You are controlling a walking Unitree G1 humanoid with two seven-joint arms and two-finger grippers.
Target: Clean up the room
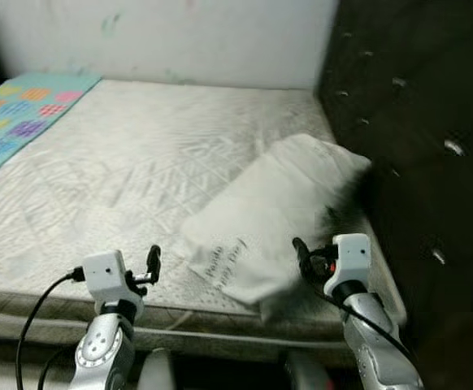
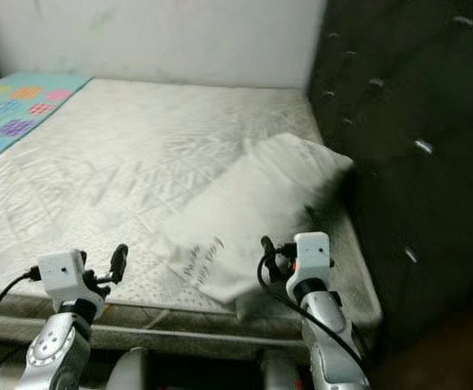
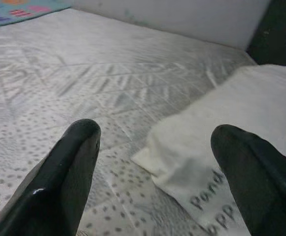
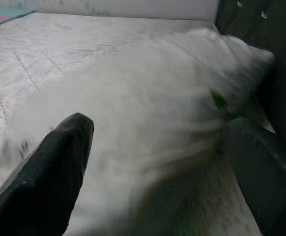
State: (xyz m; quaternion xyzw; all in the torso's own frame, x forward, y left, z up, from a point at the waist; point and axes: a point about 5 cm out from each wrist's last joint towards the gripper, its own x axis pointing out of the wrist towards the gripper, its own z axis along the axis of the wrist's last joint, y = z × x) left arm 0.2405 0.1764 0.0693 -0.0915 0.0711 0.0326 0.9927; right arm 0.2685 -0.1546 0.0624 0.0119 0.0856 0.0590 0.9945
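A white pillow (image 1: 273,213) with dark printed lettering lies slantwise on the bare quilted mattress (image 1: 131,162), near the dark headboard (image 1: 415,138). My left gripper (image 3: 157,162) is open, well above the mattress's front edge, with the pillow's printed corner (image 3: 207,196) just ahead of its fingers. My right gripper (image 4: 157,167) is open too, close to the pillow's near end, and the pillow (image 4: 148,98) looks blurred there. Neither holds anything.
A turquoise blanket (image 1: 13,114) with coloured patches covers the mattress's far left. A white wall (image 1: 171,36) runs behind the bed. The tufted dark headboard closes off the right side. The mattress's front edge (image 1: 171,321) lies just before my arms.
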